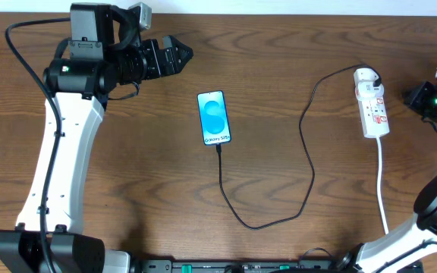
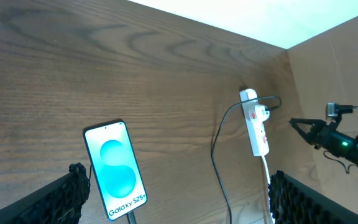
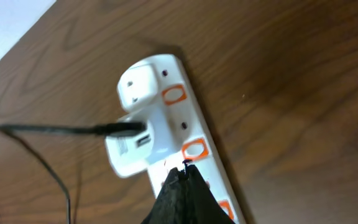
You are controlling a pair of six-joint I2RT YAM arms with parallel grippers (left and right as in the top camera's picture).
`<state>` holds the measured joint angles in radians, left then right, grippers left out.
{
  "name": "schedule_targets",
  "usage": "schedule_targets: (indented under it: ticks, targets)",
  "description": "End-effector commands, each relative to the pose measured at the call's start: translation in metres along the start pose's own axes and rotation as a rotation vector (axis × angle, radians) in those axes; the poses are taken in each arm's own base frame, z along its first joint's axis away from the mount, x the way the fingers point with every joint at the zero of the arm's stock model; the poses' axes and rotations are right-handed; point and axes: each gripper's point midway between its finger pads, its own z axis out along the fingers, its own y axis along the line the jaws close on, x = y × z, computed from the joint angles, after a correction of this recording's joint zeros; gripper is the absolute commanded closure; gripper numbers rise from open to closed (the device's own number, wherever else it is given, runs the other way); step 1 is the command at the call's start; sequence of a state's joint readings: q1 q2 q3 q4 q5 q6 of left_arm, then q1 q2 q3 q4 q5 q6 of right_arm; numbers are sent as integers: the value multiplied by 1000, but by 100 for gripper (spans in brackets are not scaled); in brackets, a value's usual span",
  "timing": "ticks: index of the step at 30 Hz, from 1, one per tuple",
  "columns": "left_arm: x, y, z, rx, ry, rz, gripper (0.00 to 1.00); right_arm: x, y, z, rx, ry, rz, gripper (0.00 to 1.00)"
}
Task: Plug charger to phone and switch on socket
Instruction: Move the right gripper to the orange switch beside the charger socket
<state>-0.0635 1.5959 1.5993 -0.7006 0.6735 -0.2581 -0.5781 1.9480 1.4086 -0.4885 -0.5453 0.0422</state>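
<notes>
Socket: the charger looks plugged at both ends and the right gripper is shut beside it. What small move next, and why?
Probably ease the shut right gripper down onto the red switch mark by the charger plug: the cable already meets the phone, and the gripper hangs just clear of the socket.

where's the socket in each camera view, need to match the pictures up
Overhead: the socket lies at the far right, upper half.
Left wrist: the socket sits right of centre, seen small.
Right wrist: the socket fills the middle, running diagonally.
Shared landmark: the charger, its black cable plugged in near the socket's rounded end.
</notes>
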Motion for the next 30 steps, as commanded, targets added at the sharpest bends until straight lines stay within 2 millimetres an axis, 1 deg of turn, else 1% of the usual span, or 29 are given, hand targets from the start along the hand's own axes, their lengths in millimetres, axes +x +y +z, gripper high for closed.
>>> schedule_targets:
  ticks: [1, 6, 10, 13, 15, 19, 26, 30]
  targets:
    - [-4, -3, -5, -2, -15, 17, 7, -4, 1, 10, -12, -3, 38, 99]
    - [-4, -3, -5, -2, -15, 17, 7, -8, 3, 20, -19, 10, 8, 99]
    - [-4, -3, -5, -2, -15, 18, 7, -4, 10, 33, -25, 69, -45, 99]
    - [-4, -3, -5, -2, -15, 17, 7, -2, 10, 42, -11, 102, -53, 99]
    - [-4, -3, -5, -2, -15, 18, 7, 0, 9, 47, -6, 118, -48, 99]
    - [-4, -3, -5, -2, -15, 17, 7, 10, 0, 56, 29, 153, -42, 99]
    - [-4, -3, -5, -2, -15, 17, 7, 21, -8, 61, 77, 192, -45, 99]
    - [-4, -3, -5, -2, -15, 17, 7, 29, -12, 67, 76, 217, -43, 99]
